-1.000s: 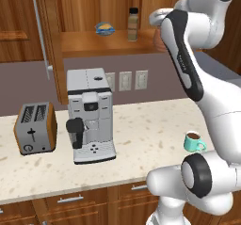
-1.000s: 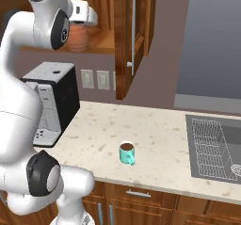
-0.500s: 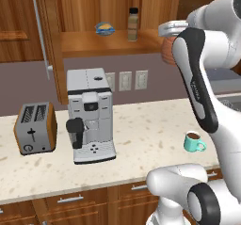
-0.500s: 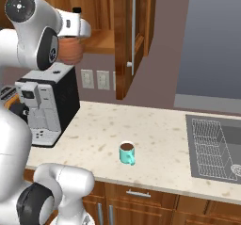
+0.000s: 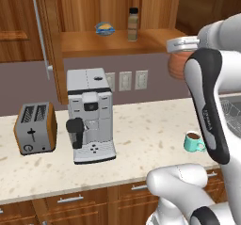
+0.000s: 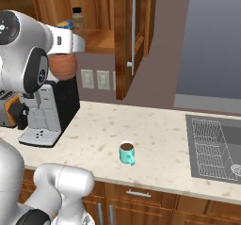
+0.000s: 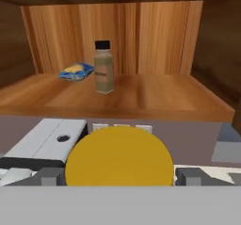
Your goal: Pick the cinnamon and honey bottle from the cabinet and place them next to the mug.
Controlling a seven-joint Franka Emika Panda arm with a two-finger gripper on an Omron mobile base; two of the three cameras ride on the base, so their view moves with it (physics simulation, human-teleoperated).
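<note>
The honey bottle (image 5: 176, 67), a squat orange jar with a yellow lid (image 7: 117, 157), hangs in the air just off the right end of the cabinet shelf (image 5: 94, 43). My gripper (image 7: 117, 174) is shut on it, one fingertip on each side of the lid. The jar also shows under my hand in the right base view (image 6: 63, 67). The cinnamon (image 5: 133, 24), slim with a black cap, stands upright on the shelf (image 7: 141, 97) behind the jar (image 7: 103, 68). The teal mug (image 5: 192, 141) sits on the counter below, dark liquid inside (image 6: 126, 152).
A blue packet (image 5: 104, 28) lies on the shelf left of the cinnamon. A coffee machine (image 5: 89, 116) and a toaster (image 5: 35, 134) stand on the counter. The open cabinet door (image 6: 132, 36) with its bar handle juts out. A sink (image 6: 214, 148) with a rack lies to the right.
My arm has drawn back from the shelf, moving right and down with the honey bottle in its grip. The cinnamon and mug have stayed put.
</note>
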